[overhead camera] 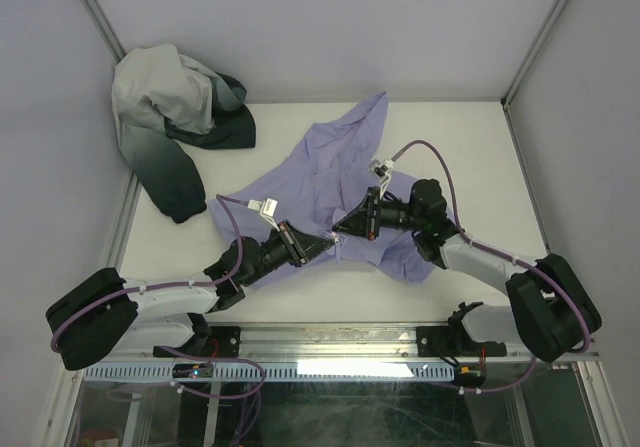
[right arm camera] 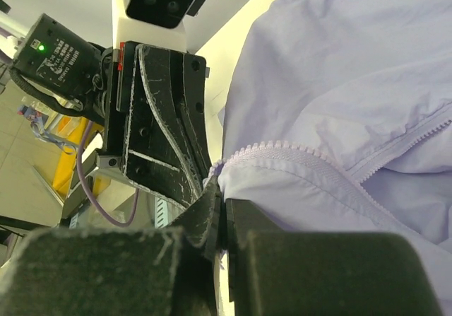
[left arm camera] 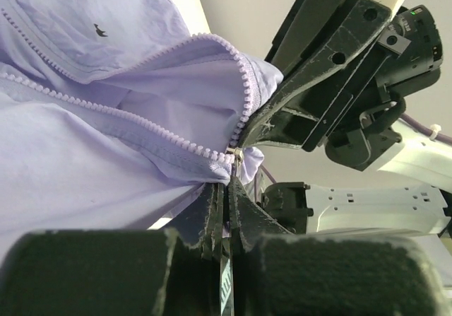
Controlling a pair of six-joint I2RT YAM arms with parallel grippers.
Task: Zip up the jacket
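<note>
The lavender jacket (overhead camera: 325, 172) lies wrinkled in the middle of the table, its front open. In the left wrist view its two zipper rows (left arm camera: 141, 121) spread apart and meet just above my fingers. My left gripper (overhead camera: 323, 243) is shut on the jacket's lower edge at the zipper's bottom end (left arm camera: 235, 155); its jaws (left arm camera: 232, 180) are pressed together on the fabric. My right gripper (overhead camera: 342, 228) faces it, tips almost touching, and is shut (right arm camera: 221, 194) on the other zipper edge (right arm camera: 282, 150). Each gripper shows in the other's wrist view: the right one (left arm camera: 318, 97), the left one (right arm camera: 162, 118).
A white-and-dark-green garment (overhead camera: 175, 117) lies heaped at the back left corner. White walls close the back and sides. The table's near edge (overhead camera: 330, 312) runs just behind both arms.
</note>
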